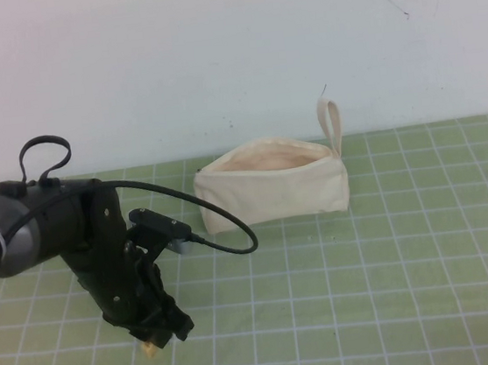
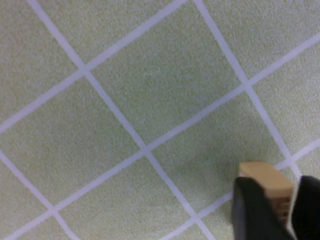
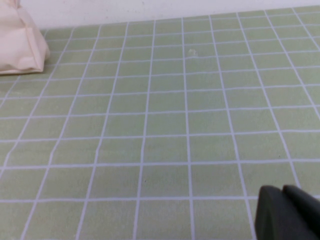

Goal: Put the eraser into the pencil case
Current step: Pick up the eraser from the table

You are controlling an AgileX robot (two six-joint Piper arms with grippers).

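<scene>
The tan eraser (image 2: 267, 184) sits between the two black fingers of my left gripper (image 2: 272, 210), which is shut on it, close over the green grid mat. In the high view the left gripper (image 1: 159, 329) points down at the front left, and a bit of the eraser (image 1: 148, 347) shows under it. The cream pencil case (image 1: 271, 188) stands open-topped at the back centre, its loop strap (image 1: 333, 124) up at the right end, well apart from the left gripper. The right gripper (image 3: 287, 212) is shut and empty, well above the mat; a corner of the pencil case (image 3: 20, 42) shows far from it.
The green grid mat (image 1: 397, 288) covers the table, with a white wall (image 1: 229, 52) right behind the pencil case. A black cable (image 1: 223, 229) loops from the left arm toward the case's front.
</scene>
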